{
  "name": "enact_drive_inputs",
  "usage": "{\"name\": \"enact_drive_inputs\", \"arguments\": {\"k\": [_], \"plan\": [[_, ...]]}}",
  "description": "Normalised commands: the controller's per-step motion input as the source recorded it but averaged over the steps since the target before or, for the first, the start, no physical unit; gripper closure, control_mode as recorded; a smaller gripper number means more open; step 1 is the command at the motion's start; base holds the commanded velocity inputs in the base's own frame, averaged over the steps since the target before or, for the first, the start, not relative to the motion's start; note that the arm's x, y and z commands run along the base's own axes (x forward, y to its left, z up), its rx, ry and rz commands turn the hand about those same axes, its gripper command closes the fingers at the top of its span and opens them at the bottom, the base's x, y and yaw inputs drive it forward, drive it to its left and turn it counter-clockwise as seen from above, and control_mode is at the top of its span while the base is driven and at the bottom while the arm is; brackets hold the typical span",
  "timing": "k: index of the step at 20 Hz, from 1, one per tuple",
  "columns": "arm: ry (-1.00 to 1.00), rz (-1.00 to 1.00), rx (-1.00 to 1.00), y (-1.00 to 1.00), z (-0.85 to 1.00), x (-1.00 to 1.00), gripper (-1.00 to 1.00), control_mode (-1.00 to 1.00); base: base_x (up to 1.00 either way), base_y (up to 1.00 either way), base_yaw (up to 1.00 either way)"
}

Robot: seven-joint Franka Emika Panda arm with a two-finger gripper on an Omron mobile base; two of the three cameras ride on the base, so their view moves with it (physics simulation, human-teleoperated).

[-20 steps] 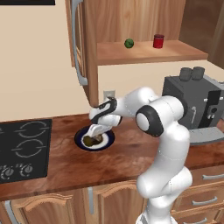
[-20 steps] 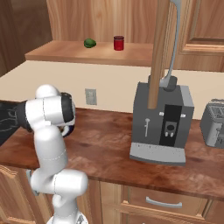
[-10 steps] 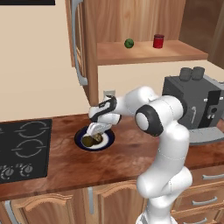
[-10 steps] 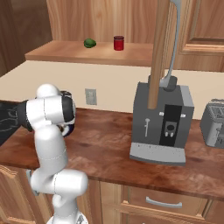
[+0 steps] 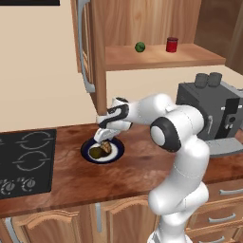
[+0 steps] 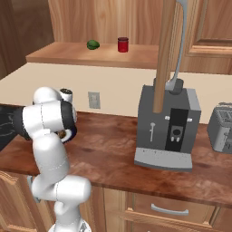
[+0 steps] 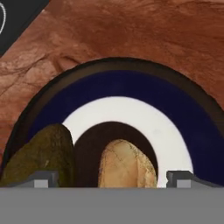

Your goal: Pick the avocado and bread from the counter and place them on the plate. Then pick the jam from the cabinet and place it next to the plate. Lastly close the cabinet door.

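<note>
Two foods lay on the plate [image 5: 118, 150] when you looked: the avocado [image 7: 40, 158] and the bread [image 7: 127, 166], side by side and close together on the white centre. From the hand camera you saw the avocado at the left and the bread at the middle, with the blue rim curving around them. Your gripper [image 5: 103, 138] hung just above the plate, its fingers spread wide, one tip [image 7: 43, 178] in front of the avocado and the other off to the right of the bread, gripping neither. You could see the plate resting on the counter [image 5: 71, 180], just right of the black stovetop [image 5: 26, 161] and well left of the grey coffee machine [image 5: 216, 107].

Up in the cabinet [image 5: 142, 19] the jam [image 5: 172, 44] stood upright on the wooden shelf [image 5: 156, 56], with a green ball [image 5: 139, 47] near it on the left. The cabinet door [image 5: 86, 38] stood open, swung out on the left side of the shelf, its curved silver handle [image 5: 83, 57] facing you. From the right base camera you saw the jam [image 6: 123, 44] and the ball [image 6: 93, 44] on the same shelf, and a toaster [image 6: 221, 128] at the counter's far right.
</note>
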Motion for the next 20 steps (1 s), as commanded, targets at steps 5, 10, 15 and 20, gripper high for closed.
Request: {"name": "enact_drive_inputs", "arguments": {"k": [5, 10, 15, 20], "plan": [[-0.03, 0.00, 0.00, 0.00, 0.27, -0.09, -1.00, -1.00, 0.00, 0.00, 0.00], [-0.04, -0.03, 0.00, -0.06, 0.30, -0.27, -1.00, -1.00, 0.00, 0.00, 0.00], [-0.08, -0.08, 0.00, -0.22, 0.35, -0.32, -1.00, -1.00, 0.00, 0.00, 0.00], [-0.10, -0.11, 0.00, -0.24, 0.35, -0.33, -1.00, -1.00, 0.00, 0.00, 0.00]]}}
